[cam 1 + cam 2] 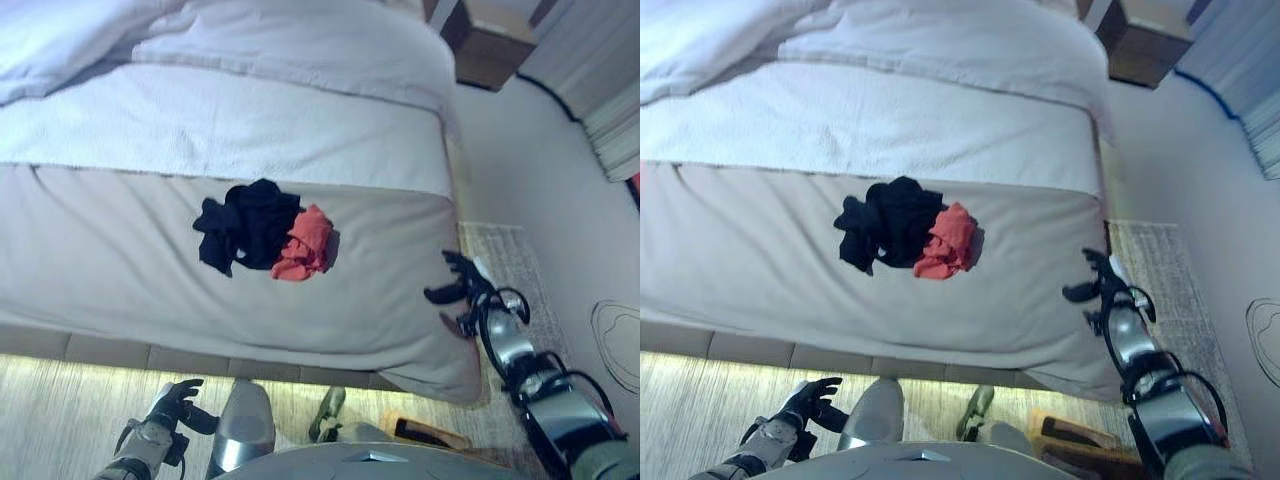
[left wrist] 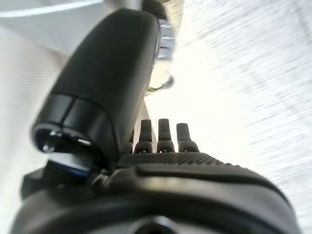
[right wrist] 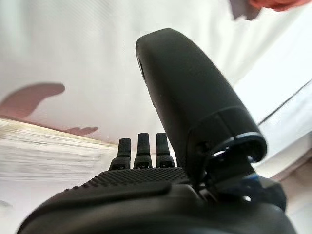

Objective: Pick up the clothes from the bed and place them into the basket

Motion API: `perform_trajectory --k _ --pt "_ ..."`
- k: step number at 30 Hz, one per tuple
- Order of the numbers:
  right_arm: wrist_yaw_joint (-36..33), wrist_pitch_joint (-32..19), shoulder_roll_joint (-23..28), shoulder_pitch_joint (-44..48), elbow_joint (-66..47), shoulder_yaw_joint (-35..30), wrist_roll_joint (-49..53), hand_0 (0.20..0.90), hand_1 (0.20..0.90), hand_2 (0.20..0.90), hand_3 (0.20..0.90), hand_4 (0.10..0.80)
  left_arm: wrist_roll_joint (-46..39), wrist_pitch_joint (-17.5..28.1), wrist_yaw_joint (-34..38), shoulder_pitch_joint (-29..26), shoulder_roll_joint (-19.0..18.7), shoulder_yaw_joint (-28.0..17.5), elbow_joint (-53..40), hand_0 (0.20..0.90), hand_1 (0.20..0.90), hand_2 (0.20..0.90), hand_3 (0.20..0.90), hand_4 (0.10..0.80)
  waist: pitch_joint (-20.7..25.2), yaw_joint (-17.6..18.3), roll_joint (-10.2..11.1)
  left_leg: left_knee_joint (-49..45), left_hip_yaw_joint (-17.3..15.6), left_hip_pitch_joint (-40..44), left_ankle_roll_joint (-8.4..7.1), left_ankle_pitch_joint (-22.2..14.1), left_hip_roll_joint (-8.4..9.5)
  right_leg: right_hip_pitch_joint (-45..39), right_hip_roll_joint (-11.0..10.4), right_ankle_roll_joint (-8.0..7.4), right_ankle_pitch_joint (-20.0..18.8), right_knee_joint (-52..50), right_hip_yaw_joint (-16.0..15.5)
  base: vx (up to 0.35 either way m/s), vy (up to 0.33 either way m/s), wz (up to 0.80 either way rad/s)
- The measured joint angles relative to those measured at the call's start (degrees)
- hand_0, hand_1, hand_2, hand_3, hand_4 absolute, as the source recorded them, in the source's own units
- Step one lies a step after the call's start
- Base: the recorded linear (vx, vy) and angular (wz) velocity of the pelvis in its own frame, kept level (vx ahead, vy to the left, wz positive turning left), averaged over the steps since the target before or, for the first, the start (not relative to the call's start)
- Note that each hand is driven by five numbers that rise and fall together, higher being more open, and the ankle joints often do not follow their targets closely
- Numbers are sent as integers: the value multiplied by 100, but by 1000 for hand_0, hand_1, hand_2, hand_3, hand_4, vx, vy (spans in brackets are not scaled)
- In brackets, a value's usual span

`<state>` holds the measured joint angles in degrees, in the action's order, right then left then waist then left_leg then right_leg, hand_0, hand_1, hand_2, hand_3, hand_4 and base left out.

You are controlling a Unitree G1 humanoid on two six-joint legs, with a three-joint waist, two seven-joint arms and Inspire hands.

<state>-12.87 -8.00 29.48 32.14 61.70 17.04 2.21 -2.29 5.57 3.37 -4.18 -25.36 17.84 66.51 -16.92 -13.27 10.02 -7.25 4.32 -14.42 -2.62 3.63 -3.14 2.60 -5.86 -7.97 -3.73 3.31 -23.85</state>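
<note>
Both arms low, hands empty.
The dark left hand (image 1: 178, 402) hangs with relaxed fingers; the dark right hand (image 1: 458, 283) reaches forward, fingers loosely spread.

Soft dim room light, bright strip glowing under the bed (image 1: 250, 300), wrist views blown out, blurred

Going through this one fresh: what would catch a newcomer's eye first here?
The small heap of clothes in the middle of the pale bed: a black garment with a red-orange garment touching its right side. The right hand hangs open past the bed's right corner, apart from the heap, and the left hand is low by the bed's foot over the rug, holding nothing. The basket partly shows on the floor by my feet.
</note>
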Motion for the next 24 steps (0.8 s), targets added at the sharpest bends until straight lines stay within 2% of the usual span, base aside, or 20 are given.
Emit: perform_trajectory --k 3,5,8,10,13,18,24 --pt "-92 -43 166 804 14 83 46 900 900 900 900 800 -2 197 9 -229 -35 -1 -55 900 900 900 900 800 -430 -291 -202 -168 111 -258 -37 -3 10 231 -26 84 53 -222 -64 -19 -41 20" --pt "-186 -109 238 1446 27 181 113 900 900 900 900 800 -12 271 33 -399 -56 -1 -68 900 900 900 900 800 -730 -454 -365 -293 206 -510 -120 26 25 471 -64 172 112 -446 -136 6 -31 19" --pt "-241 -166 255 1982 135 321 119 900 900 900 900 800 -60 366 45 -453 -150 -2 -153 900 900 900 900 800 -988 -637 -438 -472 331 -811 -133 26 74 775 -141 324 238 -816 -240 98 -35 19" --pt "-268 -166 287 2170 200 378 123 900 900 900 900 800 -62 368 41 -499 -164 -22 -199 900 900 900 900 800 -1169 -708 -490 -508 399 -832 -247 -75 114 816 -202 306 364 -984 -266 77 -9 19" --pt "-282 -140 312 2459 393 421 138 900 900 900 900 800 -113 471 2 -498 -173 -16 -269 900 900 900 900 800 -1213 -848 -531 -690 455 -1166 -238 -73 217 1213 -377 301 503 -1424 -306 19 46 14" --pt "-248 -30 327 2723 459 658 132 900 900 900 900 800 -143 471 -84 -527 -199 -20 -285 900 900 900 900 800 -1304 -858 -676 -1054 544 -1514 -165 -121 422 1676 -713 361 838 -2245 -322 54 75 14" --pt "200 -8 453 3100 456 1004 165 900 900 900 900 800 -284 475 -229 -536 -218 -26 -560 900 900 900 900 800 -1393 -849 -831 -1677 488 -2068 -91 -280 510 2428 -1014 463 1214 -3317 -114 44 65 -1"
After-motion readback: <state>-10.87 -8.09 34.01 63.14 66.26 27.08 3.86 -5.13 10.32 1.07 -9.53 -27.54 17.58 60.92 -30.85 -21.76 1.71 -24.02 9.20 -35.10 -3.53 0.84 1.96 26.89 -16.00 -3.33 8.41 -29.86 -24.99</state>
